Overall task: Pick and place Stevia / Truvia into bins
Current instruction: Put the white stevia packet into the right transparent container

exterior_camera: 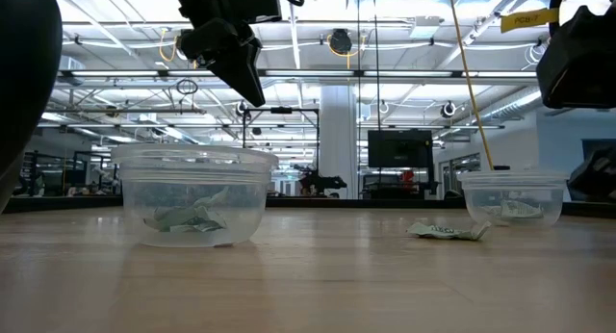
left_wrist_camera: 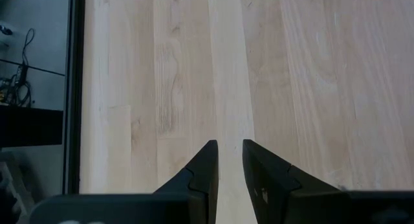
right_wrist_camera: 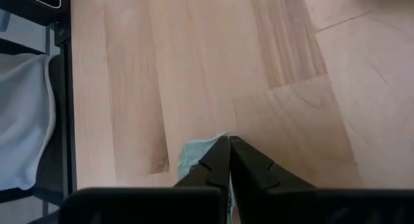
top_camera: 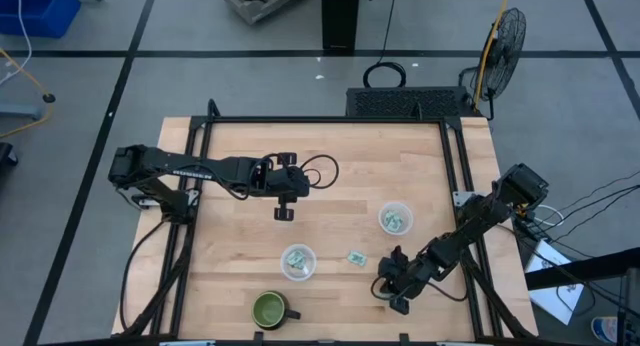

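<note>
right tool is pinched on a sweetener packet well to the right of the green mug, ready for binning; left tool, slightly open and empty, waits farther off.

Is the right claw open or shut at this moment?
Shut. In the right wrist view the right claw has its dark fingers pressed together on a pale green paper packet.
</note>
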`<state>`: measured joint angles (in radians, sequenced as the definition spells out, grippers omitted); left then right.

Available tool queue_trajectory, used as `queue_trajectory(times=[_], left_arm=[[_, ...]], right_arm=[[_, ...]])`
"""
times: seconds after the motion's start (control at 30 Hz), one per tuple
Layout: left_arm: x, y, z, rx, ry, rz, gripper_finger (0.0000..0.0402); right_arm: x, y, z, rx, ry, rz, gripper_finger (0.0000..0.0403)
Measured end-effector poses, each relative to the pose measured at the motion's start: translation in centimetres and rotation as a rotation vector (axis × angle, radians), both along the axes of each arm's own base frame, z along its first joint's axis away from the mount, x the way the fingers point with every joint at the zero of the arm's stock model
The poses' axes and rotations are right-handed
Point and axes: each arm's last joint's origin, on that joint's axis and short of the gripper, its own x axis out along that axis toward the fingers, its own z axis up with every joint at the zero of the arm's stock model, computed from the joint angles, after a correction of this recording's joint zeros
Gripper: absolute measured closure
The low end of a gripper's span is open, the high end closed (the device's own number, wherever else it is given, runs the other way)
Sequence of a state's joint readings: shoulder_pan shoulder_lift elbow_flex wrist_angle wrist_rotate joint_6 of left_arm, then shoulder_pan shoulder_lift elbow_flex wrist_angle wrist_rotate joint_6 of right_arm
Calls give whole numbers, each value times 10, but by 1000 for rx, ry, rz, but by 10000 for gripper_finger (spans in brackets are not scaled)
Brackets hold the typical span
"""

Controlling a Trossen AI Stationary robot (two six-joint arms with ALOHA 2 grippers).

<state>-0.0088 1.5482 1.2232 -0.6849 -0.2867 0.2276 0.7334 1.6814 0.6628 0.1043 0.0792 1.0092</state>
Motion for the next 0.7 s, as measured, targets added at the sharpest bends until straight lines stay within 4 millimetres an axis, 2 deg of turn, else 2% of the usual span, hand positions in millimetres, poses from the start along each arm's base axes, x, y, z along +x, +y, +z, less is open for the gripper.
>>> queue_trajectory(times=[0.17,0.43,0.6,0.7], left_arm=[[0,0,0,0,0,0,325],[0,0,0,0,-1,1,325],[0,0,0,0,0,0,325],[0,0,0,2,1,-3,325]], right_arm=[[0,0,6,7,-27,-17,399],[-4,-7,37,45,-91,-27,402],[-14,-17,42,-31,-38,-38,402],[-15,-20,48,-58,-67,-61,402]])
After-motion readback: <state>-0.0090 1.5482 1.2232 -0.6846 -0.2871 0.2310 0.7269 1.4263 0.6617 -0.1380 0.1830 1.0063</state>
